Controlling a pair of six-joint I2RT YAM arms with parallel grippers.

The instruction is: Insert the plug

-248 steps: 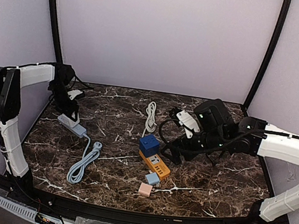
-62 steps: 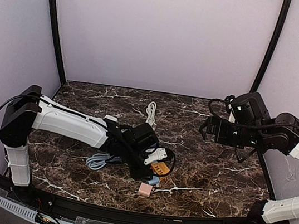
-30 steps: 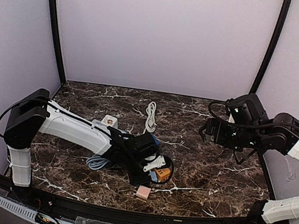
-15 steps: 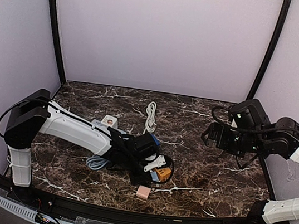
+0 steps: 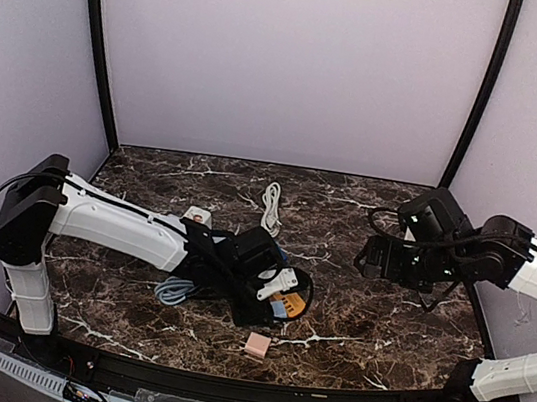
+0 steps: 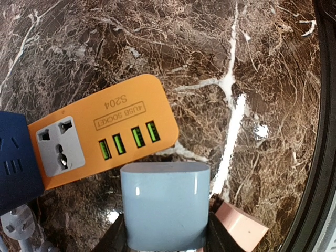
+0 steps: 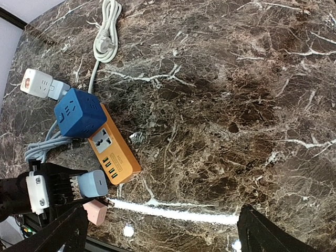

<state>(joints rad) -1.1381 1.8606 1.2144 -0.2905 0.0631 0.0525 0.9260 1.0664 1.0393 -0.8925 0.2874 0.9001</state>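
Plug [image 6: 165, 202], pale blue, sits clamped in left pincer [image 6: 167, 239] near orange socket strip [image 6: 105, 136]; right pincer [image 7: 163, 233] gapes wide, empty.

top: high behind the arms, looking down over the whole desk [image 5: 353, 310].
left wrist: close above the orange strip [image 6: 131, 113], facing down.
right wrist: farther off, wide downward view.
shared: orange strip, all three.

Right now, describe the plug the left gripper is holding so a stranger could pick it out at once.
On the dark marble table, find the orange power strip near the front edge, a blue cube at one end. Beside its USB ports, the left gripper clamps a pale blue plug block. Unlike the pink block next to it, which lies loose, it is pale blue and held.
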